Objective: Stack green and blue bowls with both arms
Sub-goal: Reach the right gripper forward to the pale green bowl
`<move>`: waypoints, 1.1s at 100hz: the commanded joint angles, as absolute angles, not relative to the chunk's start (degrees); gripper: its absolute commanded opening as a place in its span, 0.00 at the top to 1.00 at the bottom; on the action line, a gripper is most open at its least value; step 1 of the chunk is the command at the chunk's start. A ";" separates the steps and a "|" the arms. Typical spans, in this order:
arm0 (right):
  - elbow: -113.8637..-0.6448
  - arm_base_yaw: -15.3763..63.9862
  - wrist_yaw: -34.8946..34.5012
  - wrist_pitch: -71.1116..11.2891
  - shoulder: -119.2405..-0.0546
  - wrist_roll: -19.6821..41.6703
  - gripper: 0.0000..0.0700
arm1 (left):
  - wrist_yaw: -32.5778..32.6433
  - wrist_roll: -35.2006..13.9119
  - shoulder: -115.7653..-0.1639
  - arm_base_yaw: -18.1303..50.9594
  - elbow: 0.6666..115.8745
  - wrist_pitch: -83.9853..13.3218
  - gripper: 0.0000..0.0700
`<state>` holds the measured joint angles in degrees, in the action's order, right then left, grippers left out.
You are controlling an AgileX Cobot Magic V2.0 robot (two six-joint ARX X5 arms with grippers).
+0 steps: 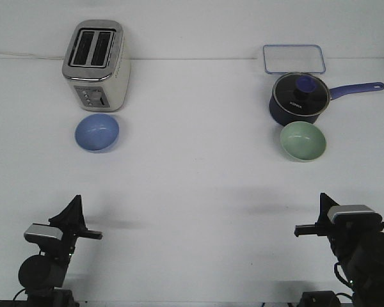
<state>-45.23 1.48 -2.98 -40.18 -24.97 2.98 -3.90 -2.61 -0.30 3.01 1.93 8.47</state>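
The blue bowl sits on the white tabletop just before the toaster, the green bowl beside the saucepan, one per arm (nothing stacked); left claw and right claw hold nothing, both shut

Single front view, raised, looking forward and down over table; both arms at near edge

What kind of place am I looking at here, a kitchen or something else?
Probably a robot test bench set up like a kitchen, not a real one. A toaster, a lidded saucepan and two small bowls, blue and green, sit spread out on a bare white table, with two robot arms at the near edge.
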 commanded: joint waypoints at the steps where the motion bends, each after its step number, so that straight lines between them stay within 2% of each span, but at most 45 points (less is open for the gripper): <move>1: -48.99 1.54 -2.87 -43.03 -28.49 2.44 1.00 | -3.84 -2.57 -0.19 2.92 0.82 9.08 0.99; 37: -59.90 1.54 -2.61 -56.23 -45.80 1.50 1.00 | -3.84 -2.57 -0.19 2.92 0.82 9.08 0.99; 70: -59.94 1.54 -2.55 -57.08 -51.83 1.45 0.98 | -3.84 -2.57 -0.19 2.92 0.82 9.08 0.99; 73: -59.94 1.54 -2.55 -56.95 -51.83 1.45 0.95 | -3.84 -2.57 -0.19 2.92 0.82 9.08 0.99; 77: -59.94 1.54 -2.52 -56.64 -51.83 1.45 0.86 | -3.84 -2.57 -0.19 2.92 0.82 9.08 0.99; 88: -59.94 1.54 -2.52 -56.62 -51.83 1.48 0.47 | -3.84 -2.57 -0.19 2.92 0.82 9.08 0.99; 93: -59.94 1.54 -2.52 -56.62 -51.83 1.48 0.34 | -3.84 -2.57 -0.19 2.92 0.82 9.08 0.99; 96: -59.94 1.54 -2.52 -56.62 -51.83 1.45 0.32 | -3.84 -2.57 -0.19 2.92 0.82 9.08 0.99; 110: -60.01 1.52 -2.44 -55.22 -51.90 1.41 0.32 | -3.84 -2.57 -0.19 2.92 0.82 9.08 0.99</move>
<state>-58.89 1.48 -2.74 -56.73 -51.37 1.74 -3.90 -2.61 -0.30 3.01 1.93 8.47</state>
